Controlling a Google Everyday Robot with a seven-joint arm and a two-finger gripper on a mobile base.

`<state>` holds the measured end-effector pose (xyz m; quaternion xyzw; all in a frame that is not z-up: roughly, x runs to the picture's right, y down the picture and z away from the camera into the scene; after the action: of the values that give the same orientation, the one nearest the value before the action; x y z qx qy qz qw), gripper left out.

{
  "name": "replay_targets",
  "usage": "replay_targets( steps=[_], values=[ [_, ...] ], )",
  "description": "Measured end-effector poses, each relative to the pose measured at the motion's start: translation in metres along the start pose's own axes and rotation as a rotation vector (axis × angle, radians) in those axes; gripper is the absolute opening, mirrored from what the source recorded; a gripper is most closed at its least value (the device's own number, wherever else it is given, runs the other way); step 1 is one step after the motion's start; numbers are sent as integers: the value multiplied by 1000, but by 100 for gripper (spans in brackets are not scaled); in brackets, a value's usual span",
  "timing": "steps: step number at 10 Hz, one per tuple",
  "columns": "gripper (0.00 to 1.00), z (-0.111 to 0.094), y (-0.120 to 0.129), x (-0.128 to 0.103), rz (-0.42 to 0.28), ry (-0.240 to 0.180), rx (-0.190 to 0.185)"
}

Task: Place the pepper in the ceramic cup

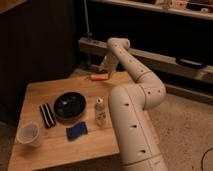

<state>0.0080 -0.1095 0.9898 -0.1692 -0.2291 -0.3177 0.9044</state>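
Note:
The pepper, a slim orange piece, lies on the far edge of the wooden table. My gripper hangs just above it and slightly to the right, pointing down, open, with nothing between its fingers. The ceramic cup, small and whitish, stands upright at the table's near left corner, far from the gripper. My white arm rises from the right side of the table and bends over toward the pepper.
A wide black bowl sits mid-table, with a black striped item to its left. A slim patterned can stands right of the bowl, close to my arm. A blue sponge lies in front. Dark shelving stands behind the table.

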Motion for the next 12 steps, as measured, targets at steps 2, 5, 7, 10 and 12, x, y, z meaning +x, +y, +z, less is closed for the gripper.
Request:
replay_targets(
  steps=[2,5,7,10,12],
  values=[
    [61,10,2,-3,23,-8,18],
    [61,20,3,0,71,-32,45],
    [61,24,2,3,102,-40,96],
    [61,21,1,2,116,-30,196],
    [61,20,-1,0,110,-31,208]
  ],
)
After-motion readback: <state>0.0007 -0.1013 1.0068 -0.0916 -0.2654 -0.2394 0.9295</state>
